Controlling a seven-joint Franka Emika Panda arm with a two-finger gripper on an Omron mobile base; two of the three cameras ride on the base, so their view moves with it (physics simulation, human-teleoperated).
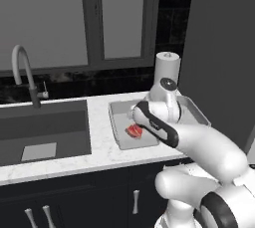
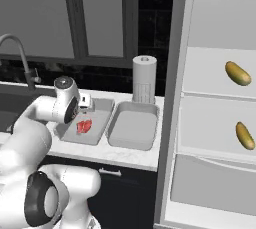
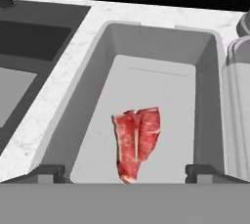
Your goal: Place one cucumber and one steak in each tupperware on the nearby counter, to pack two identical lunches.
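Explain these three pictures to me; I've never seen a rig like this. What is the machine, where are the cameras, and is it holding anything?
It is a rendered kitchen with a white robot arm on a mobile base. Two cameras sit behind the arm, left and right, looking over it at the counter. The third sits on the hand, looking down past the fingertips.

Two grey tupperware trays lie side by side beside the sink. The one nearer the sink holds a red steak; the other is empty. Behind them stands a paper towel roll. Two cucumbers lie on shelves at right.

The gripper hangs open over the steak, holding nothing.
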